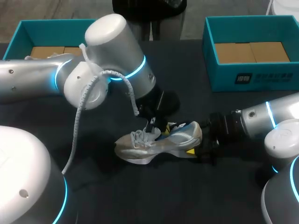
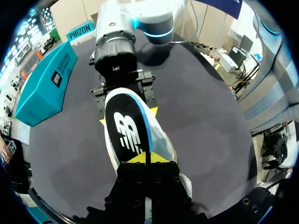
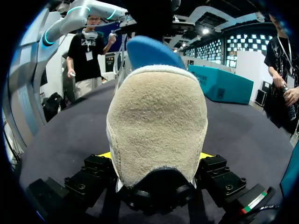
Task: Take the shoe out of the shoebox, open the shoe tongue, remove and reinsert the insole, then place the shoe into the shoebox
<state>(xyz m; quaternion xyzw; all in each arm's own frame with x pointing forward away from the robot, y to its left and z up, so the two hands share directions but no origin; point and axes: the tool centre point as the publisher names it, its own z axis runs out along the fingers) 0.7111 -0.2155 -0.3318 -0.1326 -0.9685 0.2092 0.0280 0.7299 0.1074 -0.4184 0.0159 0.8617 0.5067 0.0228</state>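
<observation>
Shoe (image 1: 145, 147) on dark worktop (image 1: 140, 196) between both arms, right jaws clamped on its heel, left jaws closed on black insole (image 2: 127, 133) sticking up out of it, teal shoebox (image 1: 252, 77) well apart.

Beige shoe (image 1: 149, 147), black insole (image 2: 126, 130) protruding

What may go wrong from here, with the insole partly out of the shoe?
1. The left gripper pinches the middle of the insole; it may slip out.
2. The right gripper holds the shoe only at the heel, so the shoe may tilt or lift with the insole.
3. The loose laces lie near the left gripper and could snag.
</observation>
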